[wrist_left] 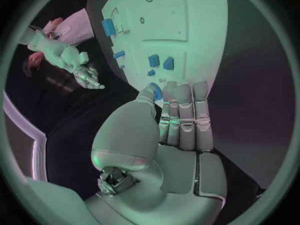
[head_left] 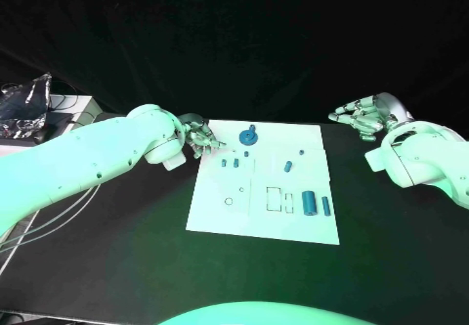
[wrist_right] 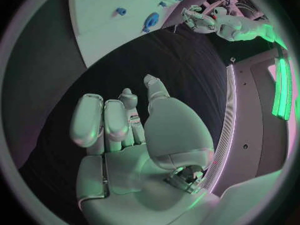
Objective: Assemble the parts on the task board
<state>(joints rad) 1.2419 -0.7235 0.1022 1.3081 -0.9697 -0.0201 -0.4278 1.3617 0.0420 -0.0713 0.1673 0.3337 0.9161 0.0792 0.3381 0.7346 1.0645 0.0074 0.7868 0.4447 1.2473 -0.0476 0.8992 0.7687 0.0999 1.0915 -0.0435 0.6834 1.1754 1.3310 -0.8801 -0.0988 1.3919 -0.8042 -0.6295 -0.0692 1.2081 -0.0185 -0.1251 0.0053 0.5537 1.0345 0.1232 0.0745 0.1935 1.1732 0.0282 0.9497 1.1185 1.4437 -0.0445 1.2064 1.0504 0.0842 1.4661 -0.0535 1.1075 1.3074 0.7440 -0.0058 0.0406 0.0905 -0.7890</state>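
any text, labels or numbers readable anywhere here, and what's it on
None can be read.
Task board: outlines and holes, no lettering.
Blue parts, such as the round one: no markings visible.
Left hand and right hand: no legible labels.

My task board [head_left: 263, 223] is a white rectangular plate lying flat in the middle of the black worktop [head_left: 127, 271], its long side running away from me. At its far edge, left of centre, a round blue gear-like part [head_left: 249, 138] sits with a small knob at its far side. Nearer, a few small blue pegs [head_left: 238, 162] lie scattered around the board's middle, one slim peg [head_left: 289, 166] to their right. Toward the near right, two longer blue cylinders [head_left: 309, 202] lie side by side, beside outlined rectangular recesses [head_left: 274, 198]. A small ring outline [head_left: 229, 201] marks the near left.
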